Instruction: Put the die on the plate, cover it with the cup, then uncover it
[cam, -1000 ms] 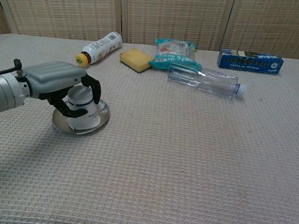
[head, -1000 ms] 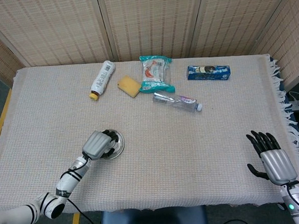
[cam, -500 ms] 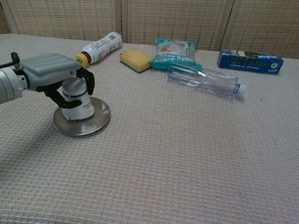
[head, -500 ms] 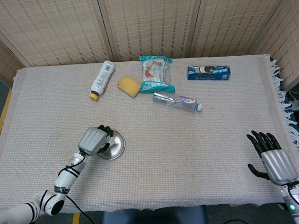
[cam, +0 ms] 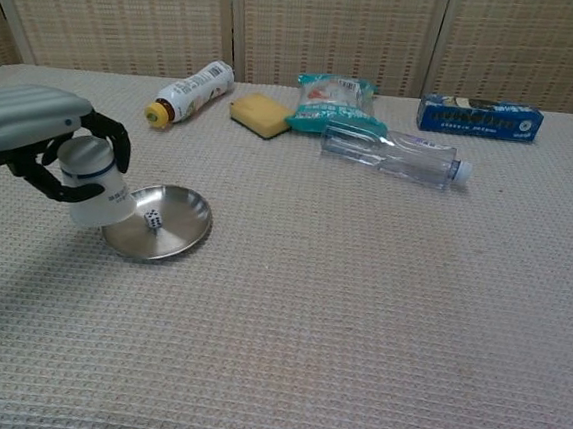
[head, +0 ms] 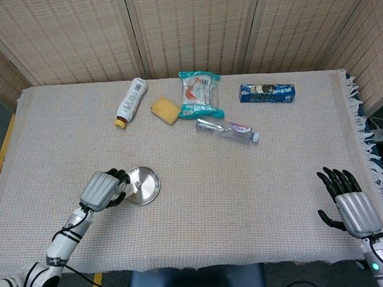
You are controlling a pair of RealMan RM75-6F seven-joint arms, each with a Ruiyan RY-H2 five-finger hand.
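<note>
Since a second ago the left hand (head: 103,190) has lifted the cup (cam: 95,182) off the plate (head: 145,180) and carried it out to the plate's left, so the die (head: 137,184) that was covered is now exposed. In the head view the left hand sits just beside the plate's left rim, its dark fingers (head: 119,176) curled round the cup, which is mostly hidden under the grey back of the hand. The die shows as a small speck on the plate's left half. The right hand (head: 348,202) rests near the bench's (head: 260,204) right front corner, well apart from the plate, holding nothing, fingers spread and pointing away from the robot. Along the far side lie a white bottle (head: 130,102), a yellow sponge (head: 165,110), a teal snack bag (head: 199,93), a clear plastic bottle (head: 226,129) and a blue box (head: 267,92). In the chest view the left hand (cam: 47,138) holds the white cup upside down, slightly tilted, its wide rim raised above the cloth and overlapping the plate's (cam: 179,233) left edge. The black fingers (cam: 112,139) wrap round the cup's upper part. The white die (cam: 151,220) with dark pips lies on the plate, just right of the cup's rim. The same row of bottle (cam: 189,90), sponge (cam: 260,113), bag (cam: 333,103), clear bottle (cam: 392,154) and box (cam: 480,117) lies behind. The right hand is outside this view.
</note>
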